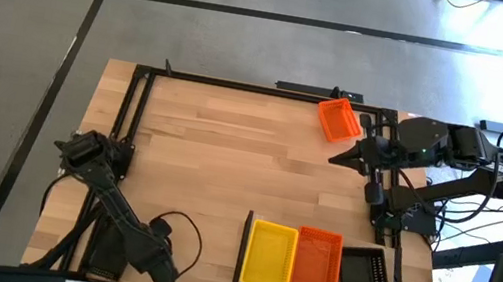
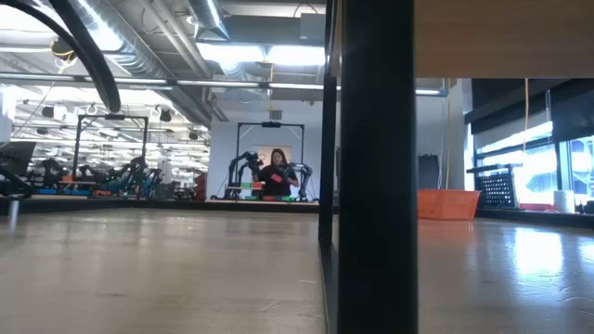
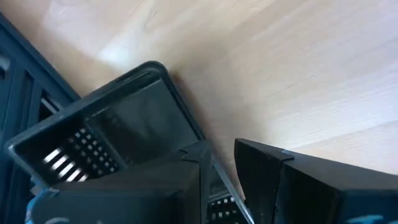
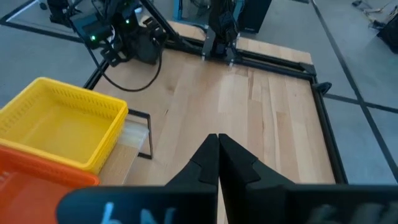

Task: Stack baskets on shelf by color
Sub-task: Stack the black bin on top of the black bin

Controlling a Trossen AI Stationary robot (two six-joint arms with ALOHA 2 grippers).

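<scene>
- Sorting is partly done: a yellow basket (image 1: 268,257), an orange basket (image 1: 316,263) and a black one (image 1: 371,281) sit side by side on the shelf (image 1: 243,251).
- My right gripper (image 1: 338,159) is pressed together and empty, near the loose orange basket (image 1: 339,120) at the far edge.
- I think I must spread it and grab that thin rim.
- My left gripper (image 3: 221,155) is still part open by a black basket (image 3: 106,137), hard plastic with little holes.

In the low view a dark upright post (image 2: 376,167) fills the middle and hides a strip of the table; only parts of an orange basket (image 2: 448,204) and a black basket (image 2: 498,190) show beside it. The left wrist view cuts off a black basket (image 3: 106,143), not yet gripped, behind the fingers (image 3: 298,186). The high view's bottom edge is just below the left gripper (image 1: 160,270).
</scene>
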